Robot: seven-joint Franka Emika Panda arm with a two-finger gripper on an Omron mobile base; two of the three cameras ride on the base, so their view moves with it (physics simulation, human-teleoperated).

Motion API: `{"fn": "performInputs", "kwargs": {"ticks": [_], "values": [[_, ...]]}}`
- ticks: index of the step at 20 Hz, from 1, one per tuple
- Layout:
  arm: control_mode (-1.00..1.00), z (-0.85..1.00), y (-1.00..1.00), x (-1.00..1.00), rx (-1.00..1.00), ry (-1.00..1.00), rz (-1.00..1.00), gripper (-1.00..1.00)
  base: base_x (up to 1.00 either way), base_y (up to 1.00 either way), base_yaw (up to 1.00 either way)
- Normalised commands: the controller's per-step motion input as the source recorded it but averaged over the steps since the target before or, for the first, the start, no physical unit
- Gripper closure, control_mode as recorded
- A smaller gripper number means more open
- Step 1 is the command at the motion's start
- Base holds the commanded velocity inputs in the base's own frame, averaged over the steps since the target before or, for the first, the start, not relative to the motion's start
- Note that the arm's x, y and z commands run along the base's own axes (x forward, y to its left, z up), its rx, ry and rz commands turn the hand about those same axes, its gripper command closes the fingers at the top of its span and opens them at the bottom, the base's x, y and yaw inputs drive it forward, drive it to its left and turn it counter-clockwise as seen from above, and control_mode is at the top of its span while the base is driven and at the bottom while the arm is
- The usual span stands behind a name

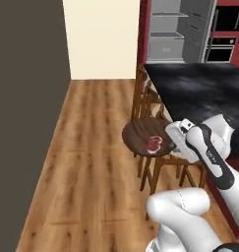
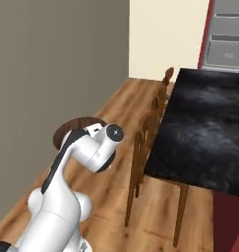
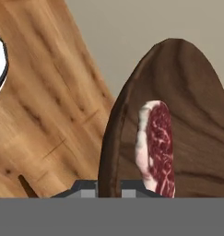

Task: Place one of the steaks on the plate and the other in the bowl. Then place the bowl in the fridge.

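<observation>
While clamped in jaws, bowl (image 3: 178, 92) rim.

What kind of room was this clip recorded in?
Most likely a simulated home kitchen: an open fridge with grey shelves stands at the far end, a built-in oven sits beside it, and wooden chairs line a dark stone counter.

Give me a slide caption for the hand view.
End effector clamped on the rim of the wooden bowl, steak inside, above the wood floor.

The bowl (image 3: 187, 115) is dark brown wood with fine grain. The steak (image 3: 157, 147) is deep red, marbled white, with a pale pink edge.
</observation>
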Motion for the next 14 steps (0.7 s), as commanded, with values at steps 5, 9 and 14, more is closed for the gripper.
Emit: {"fn": "performInputs", "kwargs": {"ticks": [5,9,14], "values": [[1.00,0.00,0.00,0.00,0.00,0.00,0.00,1.00,0.62,1.00,-0.47],[1.00,0.00,0.00,0.00,0.00,0.00,0.00,1.00,0.97,1.00,-0.51],[1.00,0.00,0.00,0.00,0.00,0.00,0.00,1.00,0.81,1.00,-0.43]]}}
